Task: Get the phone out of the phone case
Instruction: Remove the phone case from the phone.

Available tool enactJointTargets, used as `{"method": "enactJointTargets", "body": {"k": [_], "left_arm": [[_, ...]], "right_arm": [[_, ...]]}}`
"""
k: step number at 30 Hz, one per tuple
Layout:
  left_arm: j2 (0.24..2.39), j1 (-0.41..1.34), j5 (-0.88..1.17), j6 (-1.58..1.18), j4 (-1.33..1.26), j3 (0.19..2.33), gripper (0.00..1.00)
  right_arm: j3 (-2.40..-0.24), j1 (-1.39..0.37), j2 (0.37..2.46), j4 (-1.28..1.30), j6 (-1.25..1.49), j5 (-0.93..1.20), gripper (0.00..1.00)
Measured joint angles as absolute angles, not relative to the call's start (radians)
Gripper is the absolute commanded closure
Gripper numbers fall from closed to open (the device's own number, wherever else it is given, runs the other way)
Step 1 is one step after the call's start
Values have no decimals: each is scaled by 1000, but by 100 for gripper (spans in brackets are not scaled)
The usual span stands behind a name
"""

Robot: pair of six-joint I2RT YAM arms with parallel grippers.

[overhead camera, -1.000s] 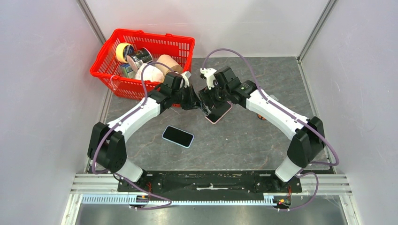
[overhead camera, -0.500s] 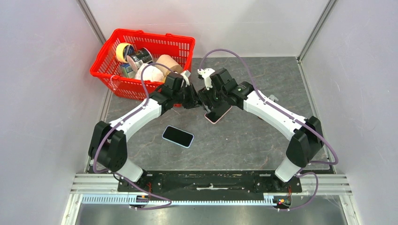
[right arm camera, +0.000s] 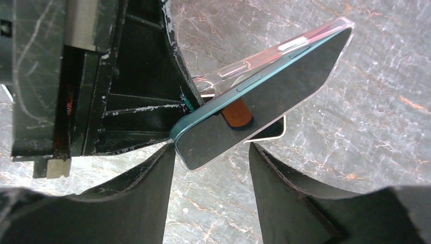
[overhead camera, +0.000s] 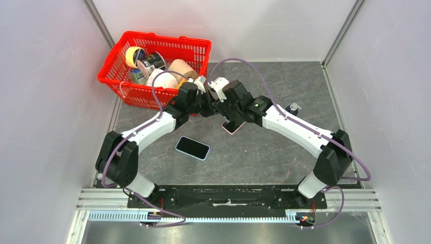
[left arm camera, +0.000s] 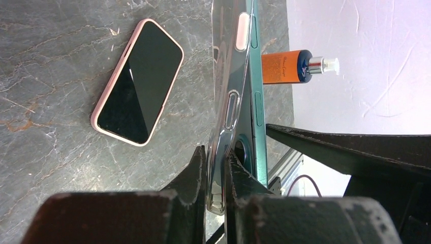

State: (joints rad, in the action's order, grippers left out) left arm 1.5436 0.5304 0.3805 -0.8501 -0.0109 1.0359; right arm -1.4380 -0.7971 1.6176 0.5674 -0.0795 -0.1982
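Note:
The clear phone case (left arm camera: pixel 231 101) stands on edge above the table, and my left gripper (left arm camera: pixel 216 168) is shut on its lower rim. The teal phone (left arm camera: pixel 256 101) is peeled away from the case along one side, its dark screen (right arm camera: pixel 264 112) facing the right wrist camera. My right gripper (right arm camera: pixel 211 168) is open around the phone's lower corner. One finger (right arm camera: pixel 152 193) touches that corner; the other (right arm camera: pixel 284 188) stands apart from it. From above, both grippers (overhead camera: pixel 206 107) (overhead camera: pixel 223 104) meet near the basket, hiding the phone and case.
A pink-cased phone (overhead camera: pixel 233 127) lies on the table just below the grippers. A blue-cased phone (overhead camera: pixel 192 148) lies nearer the bases. A red basket (overhead camera: pixel 165 37) of items stands at the back left. An orange pump bottle (overhead camera: pixel 293 108) lies beside the right arm.
My right gripper has stayed beside the left gripper and its jaws have narrowed around the phone. The left gripper has kept its grip and place.

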Motion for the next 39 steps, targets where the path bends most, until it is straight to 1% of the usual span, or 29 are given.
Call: {"method": "enactJointTargets", "body": {"k": [4,7,11,14,23,30,39], "left_arm": [[1544,530,398,-841,-8,1039,98],[1544,530,406,-810,20,1048,98],[1544,530,422,-719,80,1061,98],[1547,532,472,-613,152,1076,98],[1599,541,675,-215,438,1178,98],[1599,541,798,53,596,1236,98],[1599,541,878,229,704,1277,98]], "right_arm": [[-1425,-801,1598,556,-109,-204,25],[-1425,-797,1586,561,-127,-178,22],[-1436,-788,1551,602,-176,-94,21],[-1488,-779,1523,666,-241,10,20],[-1681,-772,1475,962,-567,337,19],[-1670,-772,1496,1084,-666,497,20],[-1623,-794,1540,1097,-693,567,21]]}}
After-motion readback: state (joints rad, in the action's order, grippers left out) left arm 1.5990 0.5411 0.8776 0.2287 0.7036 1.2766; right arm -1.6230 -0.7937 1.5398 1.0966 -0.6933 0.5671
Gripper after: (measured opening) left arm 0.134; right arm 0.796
